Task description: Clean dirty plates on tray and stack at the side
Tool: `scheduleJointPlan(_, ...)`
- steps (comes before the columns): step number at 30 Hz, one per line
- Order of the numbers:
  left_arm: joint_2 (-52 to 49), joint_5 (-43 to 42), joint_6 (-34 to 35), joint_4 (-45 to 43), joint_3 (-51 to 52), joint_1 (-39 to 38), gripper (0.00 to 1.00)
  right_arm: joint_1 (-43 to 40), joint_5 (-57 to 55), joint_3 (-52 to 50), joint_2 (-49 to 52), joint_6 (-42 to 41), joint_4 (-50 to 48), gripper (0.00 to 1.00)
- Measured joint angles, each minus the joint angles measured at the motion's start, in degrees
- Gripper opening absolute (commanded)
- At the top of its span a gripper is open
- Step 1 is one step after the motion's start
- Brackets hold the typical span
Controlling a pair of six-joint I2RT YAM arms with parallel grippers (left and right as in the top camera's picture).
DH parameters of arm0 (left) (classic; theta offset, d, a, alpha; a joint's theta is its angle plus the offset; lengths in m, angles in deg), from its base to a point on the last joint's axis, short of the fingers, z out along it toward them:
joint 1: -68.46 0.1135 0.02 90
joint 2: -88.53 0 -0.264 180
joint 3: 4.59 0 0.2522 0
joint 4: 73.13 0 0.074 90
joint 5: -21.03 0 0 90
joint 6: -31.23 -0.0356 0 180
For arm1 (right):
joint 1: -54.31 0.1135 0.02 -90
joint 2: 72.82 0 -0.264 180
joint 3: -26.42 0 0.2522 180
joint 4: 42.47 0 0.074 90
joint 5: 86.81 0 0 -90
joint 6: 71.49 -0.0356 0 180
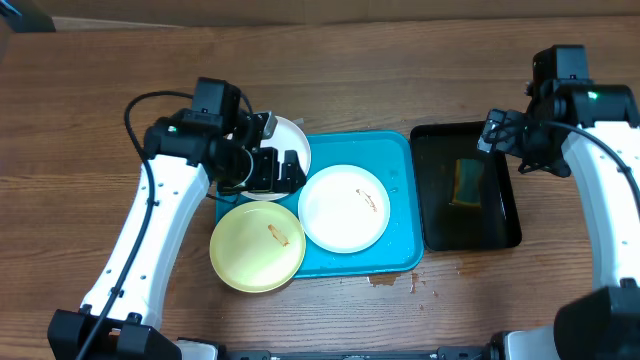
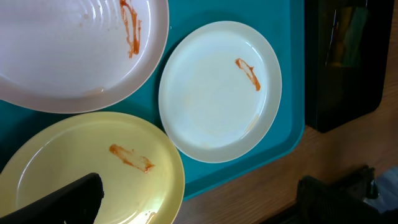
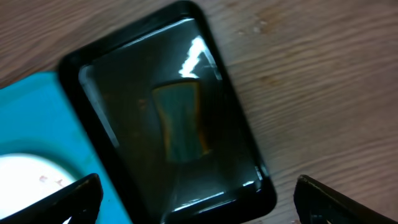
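Note:
The turquoise tray (image 1: 400, 150) lies mid-table. A white plate (image 1: 345, 208) with a small red smear sits on it, also in the left wrist view (image 2: 217, 93). A second smeared white plate (image 1: 290, 140) lies at the tray's far left corner, large in the left wrist view (image 2: 68, 56). The pale yellow plate (image 1: 257, 247), smeared, overlaps the tray's near left corner (image 2: 81, 168). My left gripper (image 1: 285, 172) hovers over the left plates, open and empty (image 2: 199, 208). My right gripper (image 1: 492, 132) is open and empty over the black tray (image 3: 199, 199).
The black glossy tray (image 1: 470, 238) stands right of the turquoise one and holds liquid with a yellow-green sponge (image 1: 466, 183) in it, also in the right wrist view (image 3: 181, 121). A small brown spill (image 1: 385, 282) marks the wood in front of the turquoise tray.

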Motion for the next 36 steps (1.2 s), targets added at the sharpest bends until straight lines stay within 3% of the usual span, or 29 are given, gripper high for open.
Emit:
scheduleJointPlan(8,0.0,2.0,3.2,-3.9,0.3,-5.4,1.0,0.0,-1.9,0.0,5.4,-2.0,-2.0,1.0)
scheduleJointPlan(15,0.0,2.8,4.8,-11.2,6.0,-8.9,0.83,0.1,-0.6,0.0,9.4,-2.4,-3.8,1.0)
scheduleJointPlan(20,0.0,6.8,8.1,-17.4,12.2,-9.4,0.62,0.1,0.2,-1.8,9.8,-2.6,-5.9,1.0)
scheduleJointPlan(26,0.0,9.0,11.1,-24.4,17.7,-9.4,0.46,0.1,2.2,-5.8,9.8,-2.7,-9.9,0.99)
scheduleJointPlan(30,0.0,9.8,12.5,-28.2,20.5,-9.4,0.38,0.1,3.0,-8.6,9.8,-2.7,-13.2,0.99)
scheduleJointPlan(36,0.0,14.5,15.1,-28.7,22.3,-11.4,0.38,0.1,3.2,-11.9,9.8,-2.7,-16.0,0.98)
